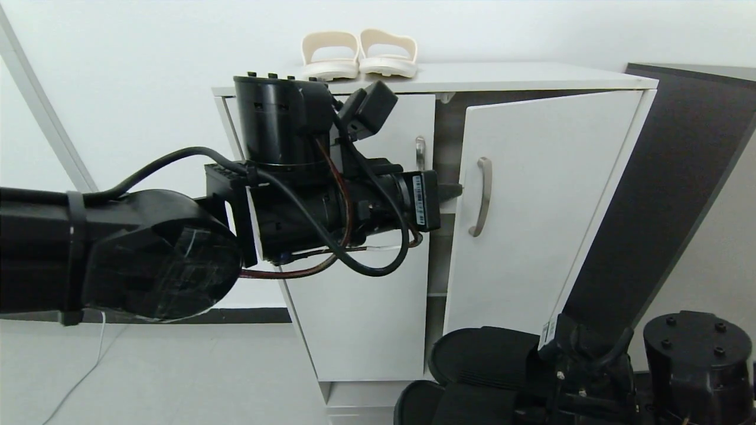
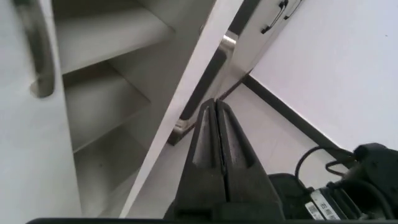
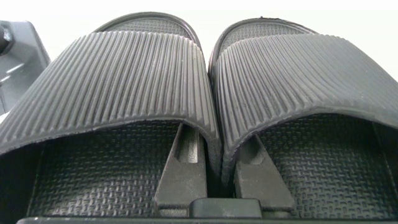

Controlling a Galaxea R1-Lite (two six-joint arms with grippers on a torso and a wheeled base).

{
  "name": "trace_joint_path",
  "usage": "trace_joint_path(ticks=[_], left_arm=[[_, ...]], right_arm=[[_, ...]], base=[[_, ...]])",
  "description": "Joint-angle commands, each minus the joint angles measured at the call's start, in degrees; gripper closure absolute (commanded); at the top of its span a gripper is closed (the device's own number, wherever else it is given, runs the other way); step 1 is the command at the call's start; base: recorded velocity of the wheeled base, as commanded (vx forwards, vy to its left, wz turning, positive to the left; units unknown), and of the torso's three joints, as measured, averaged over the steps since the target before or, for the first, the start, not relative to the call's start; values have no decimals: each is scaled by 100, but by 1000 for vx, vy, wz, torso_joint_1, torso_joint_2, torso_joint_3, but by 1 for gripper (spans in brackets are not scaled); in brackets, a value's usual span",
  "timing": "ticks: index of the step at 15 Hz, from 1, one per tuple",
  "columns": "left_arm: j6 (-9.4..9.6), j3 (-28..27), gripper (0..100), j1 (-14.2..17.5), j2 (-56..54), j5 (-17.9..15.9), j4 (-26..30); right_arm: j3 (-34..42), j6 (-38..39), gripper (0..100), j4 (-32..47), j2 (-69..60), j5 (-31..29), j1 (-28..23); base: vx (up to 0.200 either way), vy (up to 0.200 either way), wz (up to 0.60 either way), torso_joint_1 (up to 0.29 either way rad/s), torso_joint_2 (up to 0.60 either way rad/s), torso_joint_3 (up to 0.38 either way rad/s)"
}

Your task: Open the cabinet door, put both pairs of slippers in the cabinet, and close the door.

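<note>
Just ahead of left claw (image 1: 456, 190), closed empty: door (image 1: 543, 206) ajar, not wide | right claw (image 3: 221, 162) clamped on black slippers (image 3: 137, 68), not stowed | white slippers (image 1: 359, 54) above left claw, atop cabinet (image 1: 531, 75) | left: widen, stow both, close

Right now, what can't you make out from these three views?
- Head view: cabinet interior, mostly hidden by the ajar right door and the left arm.
- Head view: black slippers, cut off at the bottom edge.
- Head and left wrist views: whether the left gripper touches the right door; too close to tell.
- Right wrist view: right gripper fingertips, covered by the black slippers' straps.
</note>
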Motion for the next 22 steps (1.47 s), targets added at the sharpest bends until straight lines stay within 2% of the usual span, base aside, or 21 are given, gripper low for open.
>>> trace_joint_path(ticks=[1,5,10,13,15,17,19,21,22], left_arm=[[-7,-67,100,219,50,-28,-119],[-51,-498,100,430,762,-28,-629],[-51,-938,100,421,1140,-19,-629],[-51,-929,100,386,1157,-28,-638],[-42,-920,100,201,1122,-28,-664],[-34,-894,100,-185,1122,-28,-805],[-34,-894,100,-502,1149,16,-954],[-34,-876,100,-423,1140,42,-1086],[-34,-788,100,-238,1122,51,-1183]], right_arm=[[61,-5,100,-3,-18,-12,132],[105,-5,100,-3,0,-3,247],[166,-5,100,-3,9,-12,387],[236,-5,100,-3,17,-3,501],[245,-5,100,-3,9,-3,545],[254,-5,100,-3,17,-3,572],[280,-5,100,-3,17,-3,581],[289,-85,100,-3,17,-3,581],[280,-93,100,-12,17,-3,581]], base=[[0,0,0,0,0,0],[0,0,0,0,0,0],[0,0,0,0,0,0],[-200,0,0,4,4,5],[-200,0,0,0,0,7],[-200,0,0,-2,0,2],[0,0,0,0,0,0],[0,0,0,0,0,0],[0,0,0,0,0,0]])
